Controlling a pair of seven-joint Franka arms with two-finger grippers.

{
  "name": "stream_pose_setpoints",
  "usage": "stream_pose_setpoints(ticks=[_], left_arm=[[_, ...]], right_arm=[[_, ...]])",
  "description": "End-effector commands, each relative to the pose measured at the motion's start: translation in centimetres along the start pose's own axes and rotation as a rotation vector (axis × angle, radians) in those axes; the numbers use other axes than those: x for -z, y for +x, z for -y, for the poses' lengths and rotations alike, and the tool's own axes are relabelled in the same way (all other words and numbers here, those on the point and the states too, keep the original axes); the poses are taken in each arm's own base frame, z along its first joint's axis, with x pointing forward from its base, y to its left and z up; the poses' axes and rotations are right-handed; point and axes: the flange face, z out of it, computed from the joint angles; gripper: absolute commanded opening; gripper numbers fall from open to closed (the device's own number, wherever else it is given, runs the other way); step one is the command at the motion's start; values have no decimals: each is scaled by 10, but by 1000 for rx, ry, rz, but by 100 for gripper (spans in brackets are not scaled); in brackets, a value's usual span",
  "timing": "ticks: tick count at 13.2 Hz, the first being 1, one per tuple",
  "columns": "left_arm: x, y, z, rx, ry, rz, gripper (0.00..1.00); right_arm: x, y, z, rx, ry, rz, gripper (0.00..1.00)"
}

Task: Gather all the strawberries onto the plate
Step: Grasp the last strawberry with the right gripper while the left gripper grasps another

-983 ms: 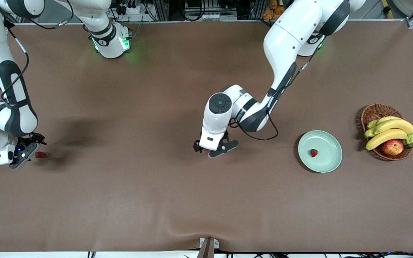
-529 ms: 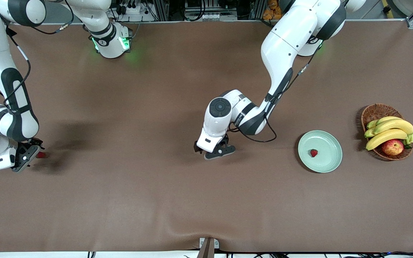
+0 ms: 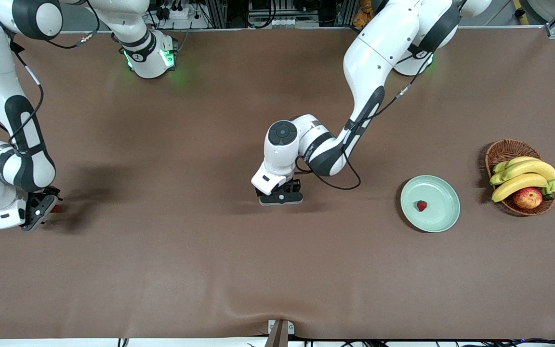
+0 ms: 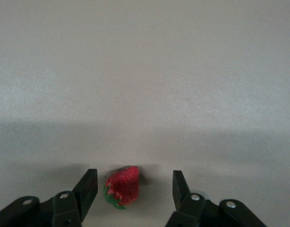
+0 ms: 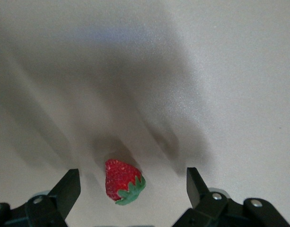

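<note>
One strawberry (image 3: 421, 206) lies in the pale green plate (image 3: 443, 219), a little off its middle toward the right arm's end of the table. Well away from the plate, near the middle of the brown table (image 3: 162, 270), a second strawberry (image 4: 122, 186) lies on the cloth between the fingers of the left gripper (image 3: 280, 195); the fingers stand apart on either side of it, one just beside the berry, the other with a clear gap, neither pressing on it. Farthest from the plate, at the right arm's end of the table, the third strawberry (image 5: 122, 181) lies on the cloth between the wide-spread fingers of the right gripper (image 3: 40, 208), touching neither. Beside the plate, toward the left arm's end, a wicker basket (image 3: 501, 150) holds bananas (image 3: 523, 176) and an apple (image 3: 527, 197)
</note>
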Motion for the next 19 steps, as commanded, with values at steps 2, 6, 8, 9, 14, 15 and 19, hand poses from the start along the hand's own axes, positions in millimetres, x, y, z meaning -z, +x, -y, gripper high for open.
stream_pose_setpoints(ticks=[2, 6, 8, 9, 14, 15, 19], left_arm=[[-17, 7, 9, -78, 23, -14, 72], [-23, 4, 9, -84, 28, -11, 67], [-25, 4, 10, -83, 31, -9, 59], [-25, 4, 10, -83, 31, -9, 54], [-25, 2, 9, -71, 29, -8, 36], [-26, 1, 8, -72, 30, -6, 29], [-21, 5, 10, -77, 29, -14, 3]], right_arm=[[-4, -8, -6, 149, -58, -16, 82], [-4, -8, -6, 149, -58, -16, 63], [-5, -8, -6, 149, -56, -16, 39], [-5, -8, -6, 149, -56, -16, 28], [-1, -3, -6, 119, -53, -46, 0], [1, 4, -5, 119, -54, -56, 0], [19, 70, 3, 136, -63, -134, 0]])
